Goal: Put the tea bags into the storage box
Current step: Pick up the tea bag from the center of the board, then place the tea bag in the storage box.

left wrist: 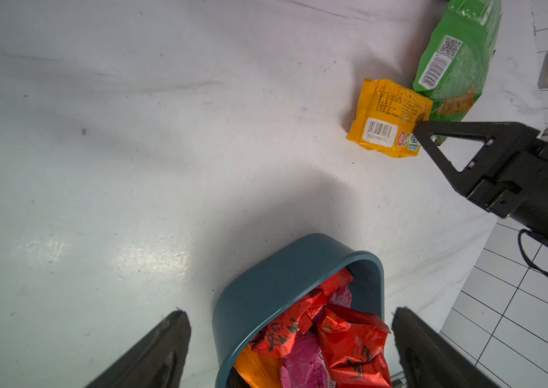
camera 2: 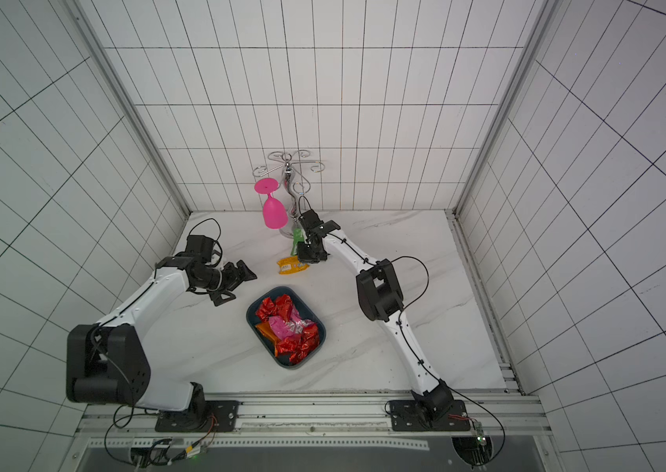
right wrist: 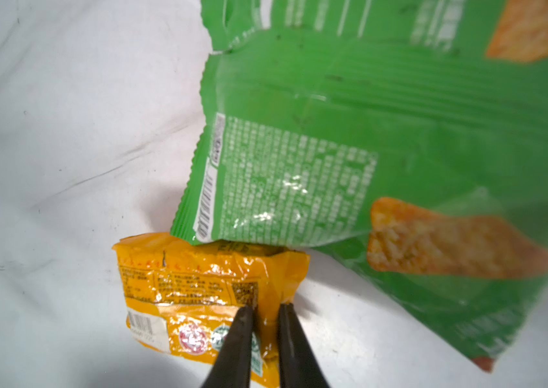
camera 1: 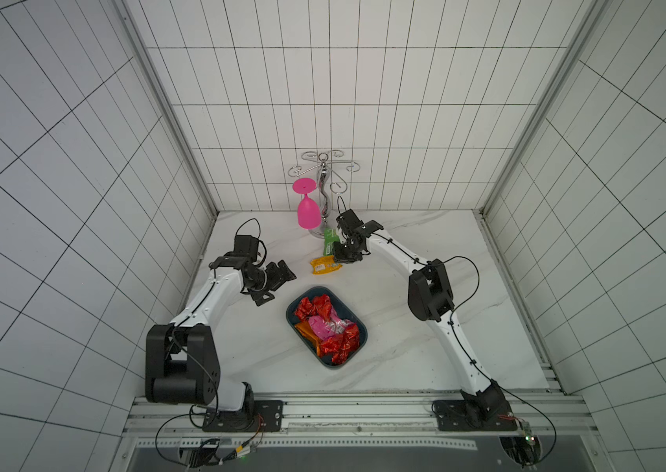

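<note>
The blue storage box [camera 1: 324, 361] sits on the white tabletop [camera 1: 405, 327], holding red, pink and orange tea bags [camera 1: 325, 325]. Near it the left gripper [camera 1: 276, 286] hangs wide with nothing in it. Farther back, the right gripper [right wrist: 266, 310] pinches a corner of the yellow tea bag [right wrist: 198, 302] on the tabletop. A green packet [right wrist: 333, 117] touches that bag. Behind, a pink glass [camera 1: 308, 212] hangs upside down on a silver rack [camera 1: 325, 171].

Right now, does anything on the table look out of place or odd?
Yes: the green snack packet lies over one edge of the yellow tea bag that the right tool pinches.
</note>
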